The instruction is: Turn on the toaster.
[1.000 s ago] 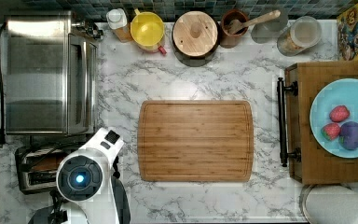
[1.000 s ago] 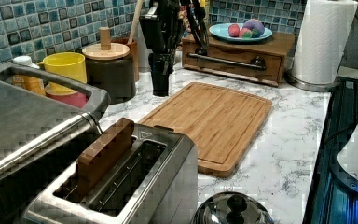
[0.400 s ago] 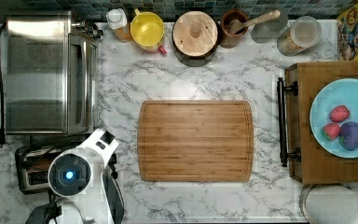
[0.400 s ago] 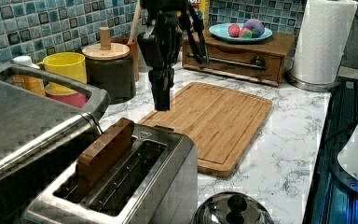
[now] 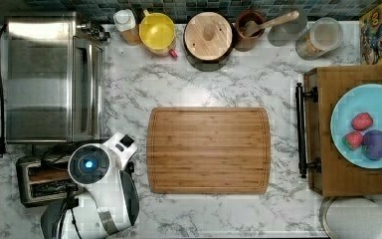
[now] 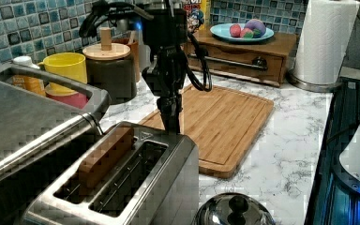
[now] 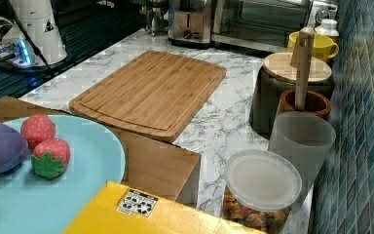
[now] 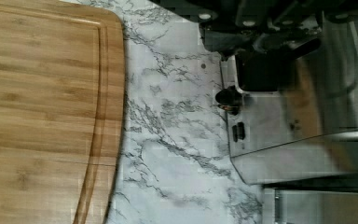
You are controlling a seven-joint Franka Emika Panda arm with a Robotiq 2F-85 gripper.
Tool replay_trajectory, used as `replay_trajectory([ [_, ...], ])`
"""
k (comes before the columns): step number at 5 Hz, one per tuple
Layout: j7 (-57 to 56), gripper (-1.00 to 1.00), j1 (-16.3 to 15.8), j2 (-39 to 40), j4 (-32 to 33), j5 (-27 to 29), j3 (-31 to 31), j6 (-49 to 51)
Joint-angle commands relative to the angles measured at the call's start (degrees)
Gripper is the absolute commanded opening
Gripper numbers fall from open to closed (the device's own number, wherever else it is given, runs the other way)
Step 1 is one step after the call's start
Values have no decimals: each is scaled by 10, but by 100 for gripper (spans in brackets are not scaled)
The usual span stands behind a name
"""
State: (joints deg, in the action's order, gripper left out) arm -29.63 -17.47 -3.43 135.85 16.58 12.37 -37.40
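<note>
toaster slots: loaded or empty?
One loaded. In the left view the toaster has a brown slice standing tall out of the slot nearer the toaster oven; the other slot looks empty.

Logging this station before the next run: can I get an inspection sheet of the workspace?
Surface: marble counter, bamboo cutting board bare.
Job's things: toaster, a slice in one slot, beside the toaster oven.
Clutter: yellow mug, wood-lidded canister, fruit plate, paper towel roll.
Grippers: gripper down at the toaster's end.
Cables: black cable looped on the arm.
Surroundings: blue tile wall.
</note>
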Motion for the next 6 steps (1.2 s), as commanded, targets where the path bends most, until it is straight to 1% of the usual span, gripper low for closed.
replay_trajectory([
  [1, 3, -100, -11, -24, -18, 69, 3, -2],
  [2, 3, -100, -14, -9, -20, 64, 10, 6],
  [3, 2, -100, -13, 1, -7, 63, 18, 6],
  [4, 15, -100, -10, 24, 21, 49, 19, -19],
  [5, 23, -100, 5, 56, 40, 43, 6, -37],
  [6, -9, -100, 20, 68, 86, 62, -4, -89],
])
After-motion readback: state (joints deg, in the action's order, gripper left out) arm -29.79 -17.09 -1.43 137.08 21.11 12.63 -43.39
